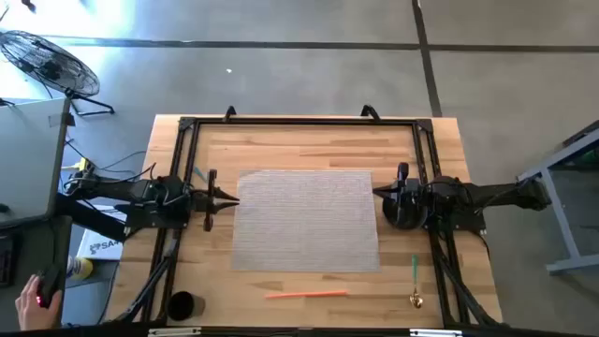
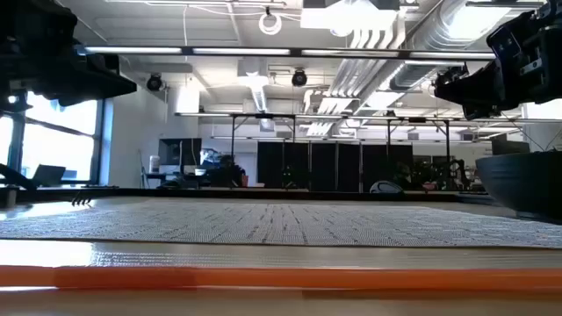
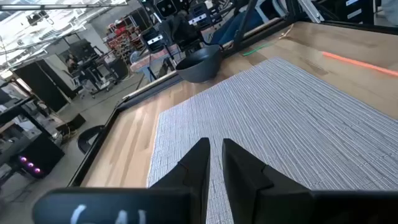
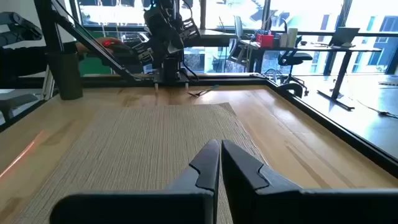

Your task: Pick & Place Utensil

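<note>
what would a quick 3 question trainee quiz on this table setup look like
1. True or false: the orange straw lies on the woven placemat.
2. Multiple choice: the green-handled spoon lies nearest to which arm? A) left B) right C) midway between both
3. Fill in: the dark bowl sits under the ____ end effector.

Key
1. False. It lies on bare wood near the table's front edge, off the mat.
2. B. It lies on the right arm's side, beside the mat.
3. Right. The left end effector hangs at the mat's opposite edge; both look shut and hold nothing.
</note>
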